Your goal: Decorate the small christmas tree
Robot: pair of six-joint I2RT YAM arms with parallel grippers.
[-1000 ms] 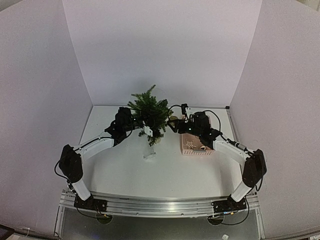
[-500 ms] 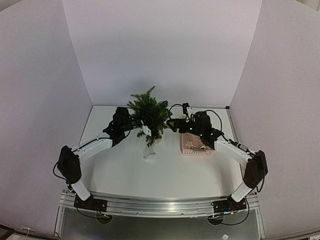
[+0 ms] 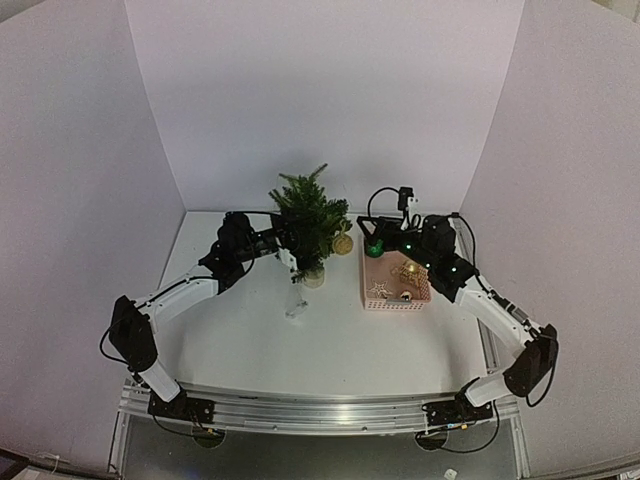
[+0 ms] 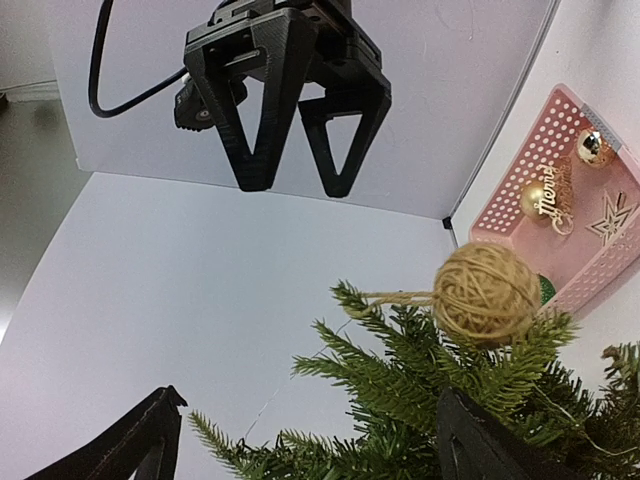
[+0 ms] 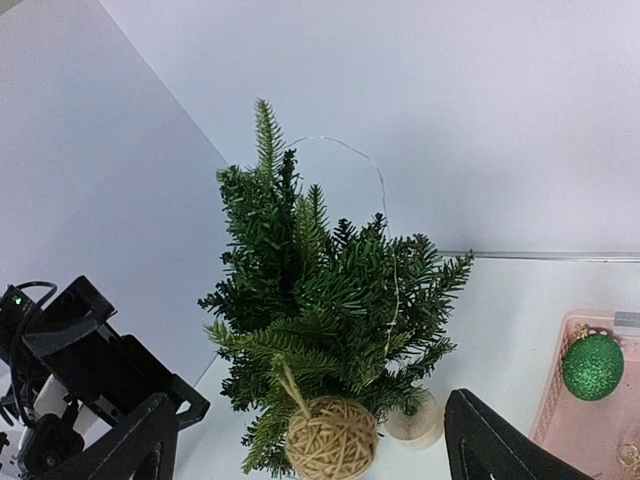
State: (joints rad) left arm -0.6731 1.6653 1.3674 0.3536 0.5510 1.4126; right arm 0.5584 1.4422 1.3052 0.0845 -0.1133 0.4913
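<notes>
While both arms reach in toward tree (image 3: 308, 222), elbows bent, wrists level; my left gripper (image 4: 303, 400) spread wide, lower branches between fingers, nothing gripped; right gripper (image 5: 308, 398) spread wide too, empty, apart from tree's right side, near far end of basket (image 3: 420, 300); twine ball (image 4: 487, 293) hangs on right-hand branch; tree upright, mid-table (image 3: 250, 340).

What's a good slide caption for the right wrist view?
Twine ball ornament hangs from the small christmas tree; a green glitter bauble sits in the pink basket.
</notes>
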